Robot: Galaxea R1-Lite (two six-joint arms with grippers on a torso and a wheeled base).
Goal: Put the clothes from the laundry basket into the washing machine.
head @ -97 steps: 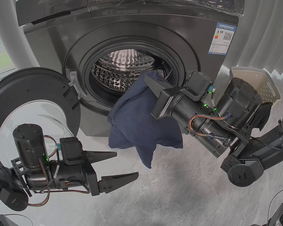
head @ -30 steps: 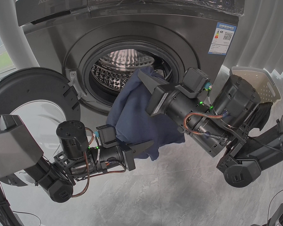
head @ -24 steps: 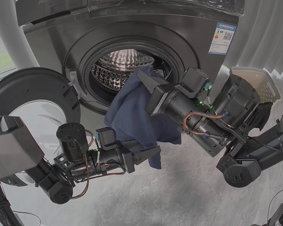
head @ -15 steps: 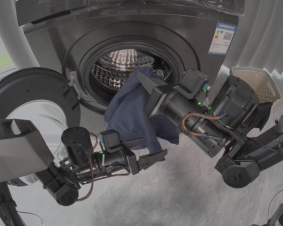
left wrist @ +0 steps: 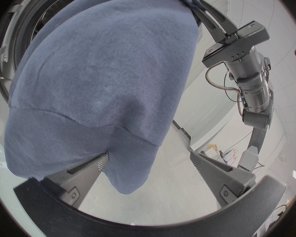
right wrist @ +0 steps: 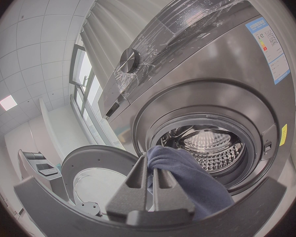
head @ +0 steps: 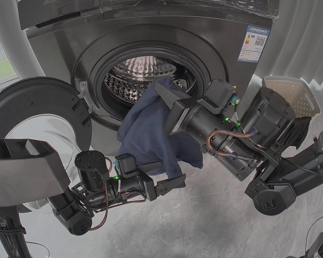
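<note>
the right gripper (head: 160, 87) is pinching the top of a dark blue garment (head: 150, 133) – its two fingers are pressed together with the cloth between them, as the right wrist view is showing (right wrist: 149, 160). the garment is hanging from this grip just in front of the round opening of the washing machine (head: 61, 43), with its top at the lower right part of the opening, and most of it is draping down outside, over the front panel and above the grey floor (head: 204, 226). the left gripper (head: 174, 170) is hovering low at the bottom of the garment with its fingers spread wide. in the left wrist view, one finger (left wrist: 88, 171) is touching the lower hem of the garment (left wrist: 98, 66), the other finger (left wrist: 217, 175) is standing well apart from the cloth, and the lowest corner is hanging between them – not gripped. the door (head: 36, 101) of the machine is standing fully open at the robot's left, and the steel drum (head: 140, 76) is showing behind the garment. a white laundry basket (head: 294, 90) is standing beside the machine at the robot's right, with a black piece of clothing (head: 301, 129) hanging over its edge.
</note>
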